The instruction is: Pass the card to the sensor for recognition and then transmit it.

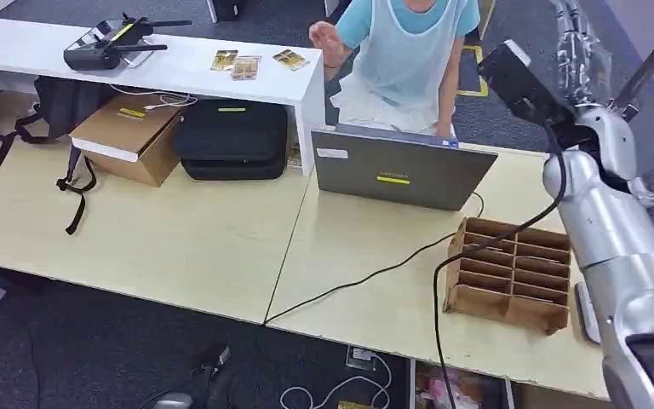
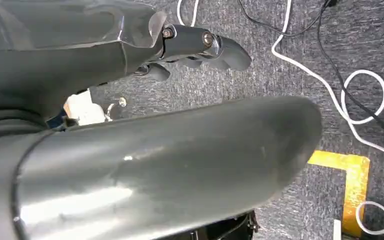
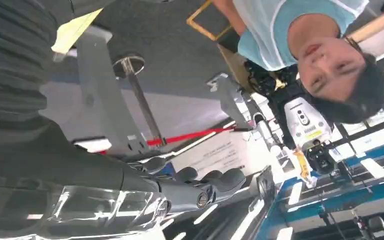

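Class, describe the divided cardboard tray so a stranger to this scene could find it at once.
Start at the pale wooden table and find the grey laptop at its far edge. Nearer the robot and to the laptop's right lies the cardboard tray, beside the silver right arm. Alone here, it is split into rows of small open compartments.

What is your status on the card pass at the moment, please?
Left hand hangs low, holding nothing. Right hand raised, grip unclear. Three cards lie on the white counter. Person's hand up beside them.
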Robot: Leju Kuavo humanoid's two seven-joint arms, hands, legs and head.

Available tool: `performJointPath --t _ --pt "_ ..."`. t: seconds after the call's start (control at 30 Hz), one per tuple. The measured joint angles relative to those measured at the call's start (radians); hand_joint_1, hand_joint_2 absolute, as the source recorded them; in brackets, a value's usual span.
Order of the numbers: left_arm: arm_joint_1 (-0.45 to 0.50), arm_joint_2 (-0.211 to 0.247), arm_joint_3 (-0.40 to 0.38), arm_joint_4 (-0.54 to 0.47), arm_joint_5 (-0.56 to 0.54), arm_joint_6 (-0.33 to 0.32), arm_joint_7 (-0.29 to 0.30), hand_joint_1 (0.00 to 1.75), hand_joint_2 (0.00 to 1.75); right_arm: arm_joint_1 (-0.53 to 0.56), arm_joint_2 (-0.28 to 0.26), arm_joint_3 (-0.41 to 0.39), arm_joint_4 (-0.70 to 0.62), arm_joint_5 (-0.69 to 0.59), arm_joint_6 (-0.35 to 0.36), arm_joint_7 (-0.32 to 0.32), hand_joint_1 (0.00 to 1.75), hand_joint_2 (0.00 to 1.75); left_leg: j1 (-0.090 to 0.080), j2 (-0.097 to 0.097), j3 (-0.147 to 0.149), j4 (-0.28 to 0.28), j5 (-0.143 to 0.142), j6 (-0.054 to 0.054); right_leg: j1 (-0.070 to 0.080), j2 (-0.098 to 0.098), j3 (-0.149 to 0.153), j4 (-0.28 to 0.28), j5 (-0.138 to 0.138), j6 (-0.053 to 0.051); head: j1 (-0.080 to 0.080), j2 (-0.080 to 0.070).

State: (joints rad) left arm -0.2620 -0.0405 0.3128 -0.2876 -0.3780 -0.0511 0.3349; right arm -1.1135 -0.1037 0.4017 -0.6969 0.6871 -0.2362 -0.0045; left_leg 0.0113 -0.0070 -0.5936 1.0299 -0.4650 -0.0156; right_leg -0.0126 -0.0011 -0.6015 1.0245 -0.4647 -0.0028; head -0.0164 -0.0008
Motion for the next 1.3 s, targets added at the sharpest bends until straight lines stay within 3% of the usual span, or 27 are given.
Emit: performJointPath --t 0.4,0.9,1.3 --pt "0.015 0.013 0.000 0.000 0.003 -0.020 0.000 0.00 0.00 0.056 -0.042 -0.092 -0.132 -0.144 0.099 -0.017 0.00 1.75 0.000 0.000 0.000 0.000 0.000 0.000 0.000 0.000 0.000 0.000 0.000 0.000 0.000 0.000" --pt "0.022 0.026 0.001 0.000 0.008 -0.039 0.000 0.00 0.00 0.060 -0.046 -0.108 -0.147 -0.204 0.144 -0.029 0.00 1.75 0.000 0.000 0.000 0.000 0.000 0.000 0.000 0.000 0.000 0.000 0.000 0.000 0.000 0.000" --pt "0.024 0.027 0.001 0.000 0.001 -0.040 0.000 0.00 0.00 0.060 -0.058 -0.124 -0.146 -0.319 0.282 -0.025 0.00 1.75 0.000 0.000 0.000 0.000 0.000 0.000 0.000 0.000 0.000 0.000 0.000 0.000 0.000 0.000"
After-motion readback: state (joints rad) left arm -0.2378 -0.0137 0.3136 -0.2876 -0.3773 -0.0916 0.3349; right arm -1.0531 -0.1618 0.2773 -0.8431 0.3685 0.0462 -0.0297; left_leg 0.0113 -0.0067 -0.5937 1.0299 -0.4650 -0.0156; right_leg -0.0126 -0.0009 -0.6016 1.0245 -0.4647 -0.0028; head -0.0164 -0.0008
